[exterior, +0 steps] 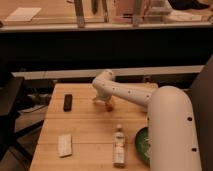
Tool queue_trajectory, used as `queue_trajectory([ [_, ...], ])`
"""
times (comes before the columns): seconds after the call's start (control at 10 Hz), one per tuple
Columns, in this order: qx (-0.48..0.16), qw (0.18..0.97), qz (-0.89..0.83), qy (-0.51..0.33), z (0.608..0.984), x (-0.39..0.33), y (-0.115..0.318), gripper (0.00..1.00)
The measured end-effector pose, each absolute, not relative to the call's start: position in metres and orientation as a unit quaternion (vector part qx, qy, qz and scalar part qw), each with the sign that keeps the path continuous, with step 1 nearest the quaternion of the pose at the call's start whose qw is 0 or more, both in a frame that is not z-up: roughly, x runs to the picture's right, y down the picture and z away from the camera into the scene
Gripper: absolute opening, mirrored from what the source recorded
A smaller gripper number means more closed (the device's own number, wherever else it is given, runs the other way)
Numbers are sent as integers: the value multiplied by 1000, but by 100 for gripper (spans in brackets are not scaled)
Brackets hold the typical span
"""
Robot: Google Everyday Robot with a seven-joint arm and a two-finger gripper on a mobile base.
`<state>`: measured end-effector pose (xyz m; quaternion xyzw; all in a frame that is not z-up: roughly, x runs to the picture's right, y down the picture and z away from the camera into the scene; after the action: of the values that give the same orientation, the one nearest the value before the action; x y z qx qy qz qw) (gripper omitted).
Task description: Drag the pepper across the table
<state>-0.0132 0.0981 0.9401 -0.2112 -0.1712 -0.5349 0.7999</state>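
Observation:
The small orange-red pepper (108,105) lies on the light wooden table (85,125), near the middle of its far half. My white arm reaches in from the lower right and bends down at the far side. My gripper (102,100) is down at the tabletop, right at the pepper's left side and mostly hidden under the arm's wrist. I cannot tell whether it touches the pepper.
A black rectangular bar (67,102) lies at the far left. A white packet (65,145) lies at the front left. A clear bottle (119,145) lies in front of the pepper. A green dish (141,146) sits at the front right, half hidden by my arm.

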Motion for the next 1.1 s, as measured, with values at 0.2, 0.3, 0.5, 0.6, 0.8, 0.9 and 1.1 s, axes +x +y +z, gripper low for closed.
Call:
queue_trajectory([
  [0.2,-210,799,-536,-170,940,-16,100,76],
  [0.3,-210,799,-538,-170,939,-18,101,74],
  [0.5,-209,797,-541,-169,938,-25,104,61],
  [0.6,-208,795,-544,-169,937,-29,106,57],
  [0.8,-207,794,-546,-166,936,-31,109,40],
  [0.9,-207,794,-547,-167,934,-33,111,31],
  [1.1,-206,788,-555,-170,931,-43,116,10],
])
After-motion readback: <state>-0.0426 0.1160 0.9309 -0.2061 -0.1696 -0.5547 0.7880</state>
